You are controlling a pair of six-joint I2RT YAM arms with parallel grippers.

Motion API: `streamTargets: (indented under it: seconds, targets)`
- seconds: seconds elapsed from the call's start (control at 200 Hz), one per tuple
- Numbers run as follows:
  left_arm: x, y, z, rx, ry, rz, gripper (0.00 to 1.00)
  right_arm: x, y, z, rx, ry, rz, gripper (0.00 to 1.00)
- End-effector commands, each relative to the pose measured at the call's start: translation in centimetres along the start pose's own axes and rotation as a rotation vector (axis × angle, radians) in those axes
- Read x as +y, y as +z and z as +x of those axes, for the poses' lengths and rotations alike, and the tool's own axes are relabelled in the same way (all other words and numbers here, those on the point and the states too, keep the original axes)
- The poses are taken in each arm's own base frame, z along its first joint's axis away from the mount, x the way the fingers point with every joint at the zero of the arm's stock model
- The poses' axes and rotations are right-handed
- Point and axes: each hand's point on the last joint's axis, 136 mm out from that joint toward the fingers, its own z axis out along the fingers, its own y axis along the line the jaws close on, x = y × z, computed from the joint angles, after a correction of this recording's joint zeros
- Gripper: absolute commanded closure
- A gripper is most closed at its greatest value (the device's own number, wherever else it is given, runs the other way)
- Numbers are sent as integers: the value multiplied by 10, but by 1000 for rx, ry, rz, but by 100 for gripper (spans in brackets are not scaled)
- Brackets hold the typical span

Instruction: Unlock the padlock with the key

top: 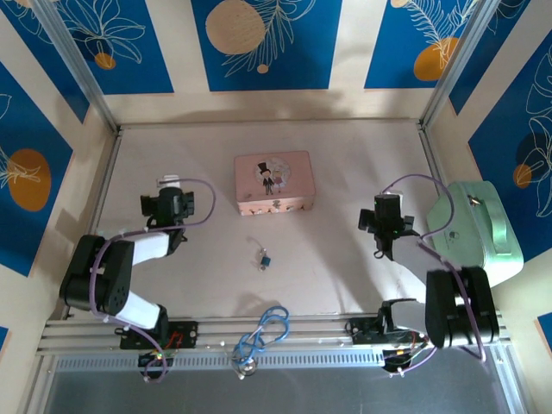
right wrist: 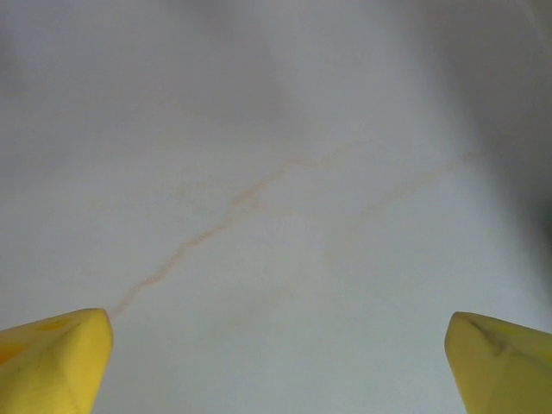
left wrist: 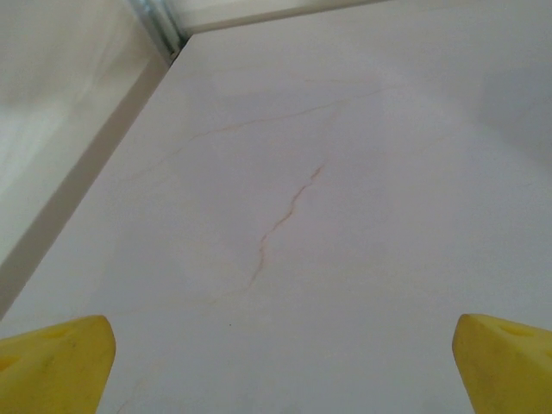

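Two arms flank a tiny blue padlock [top: 266, 259] lying on the pale counter [top: 345, 155], about midway between the left and right edges and a little closer to the near edge than the far one. A thin silvery piece [top: 256, 245] sits at its far side, too small to make out. A pink box [top: 274, 183] with a cartoon figure on its lid stands beyond the padlock, toward the far edge and apart from it. A mint case [top: 479, 228] rests at the right edge, and a coil of blue cable [top: 263, 332] lies at the middle of the near edge.

The left arm [top: 129, 250] reaches over the left part of the counter and the right arm [top: 448, 302] over the right part, both well apart from the padlock. The left jaws stand wide and hold nothing, with yellow fingertips [left wrist: 52, 366] at the bottom corners of the left wrist view, above bare, faintly veined counter running to the far left corner post [left wrist: 159, 21]. The right jaws are equally wide and hold nothing, with yellow fingertips [right wrist: 504, 362] spread above bare counter.
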Motion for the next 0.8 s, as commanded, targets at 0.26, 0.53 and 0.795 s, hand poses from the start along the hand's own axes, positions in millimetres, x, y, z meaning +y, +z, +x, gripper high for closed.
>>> streamTargets:
  seconds: [0.26,0.53,0.795]
  targets:
    - [-24,-3,-6,-157,-64,230,0,69,10,-87,-318,27,-523,1]
    - [-24,-4,-6,-170,-57,226,0,66,11,-74,-369,24,-480,1]
    - [-25,-4,-7,-175,-52,233,0,65,11,-76,-386,18,-446,1]
